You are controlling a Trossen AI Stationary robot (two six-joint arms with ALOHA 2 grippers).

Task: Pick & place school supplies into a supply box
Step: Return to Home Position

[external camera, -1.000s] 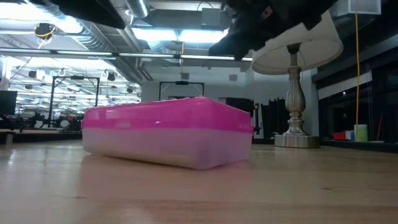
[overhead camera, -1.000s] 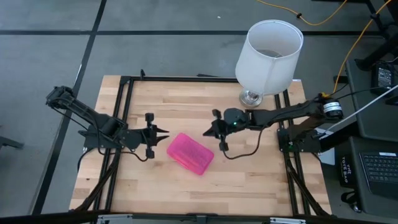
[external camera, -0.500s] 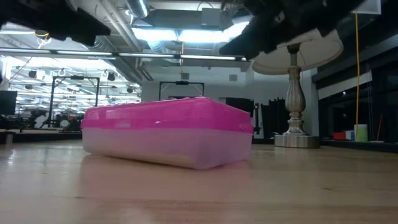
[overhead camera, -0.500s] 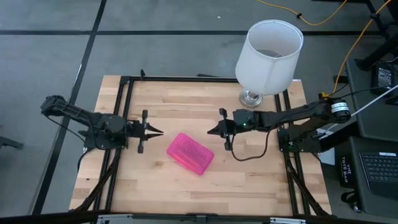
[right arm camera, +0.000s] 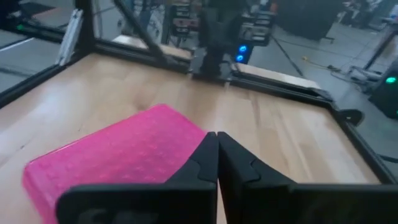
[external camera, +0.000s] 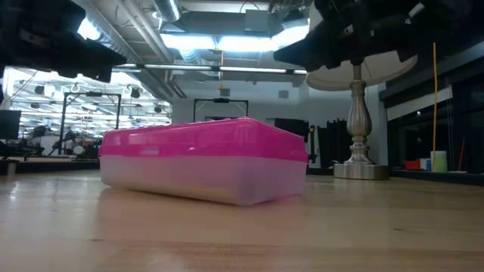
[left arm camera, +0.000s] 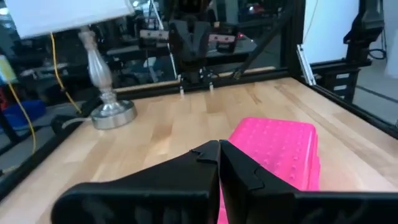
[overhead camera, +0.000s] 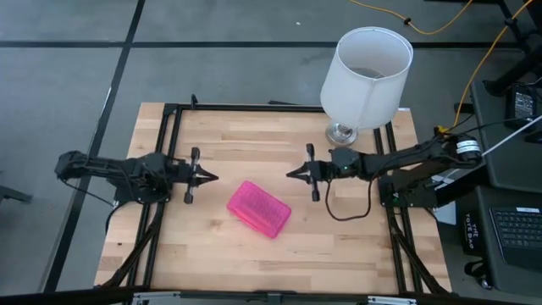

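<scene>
The supply box [overhead camera: 259, 208], with a pink textured lid closed over a clear base, lies flat on the wooden table near its middle; it also shows in the low view [external camera: 204, 160]. My left gripper [overhead camera: 211, 177] is shut and empty, above the table to the box's left. My right gripper [overhead camera: 290, 174] is shut and empty, to the box's right. Both point at each other across the box. In the wrist views the shut fingertips [left arm camera: 219, 147] [right arm camera: 216, 136] stand before the pink lid [left arm camera: 280, 149] [right arm camera: 118, 155]. No pens, pencils or scissors show.
A lamp with a white shade [overhead camera: 366, 74] stands on its metal foot [overhead camera: 341, 133] at the table's far right. Black frame bars [overhead camera: 169, 152] run along the table's edges. A cable [overhead camera: 347, 207] hangs from my right arm.
Both grippers have drawn back from the box: my left one toward the table's left edge, my right one toward the right edge. Both have also levelled out. The box has stayed where it was.
</scene>
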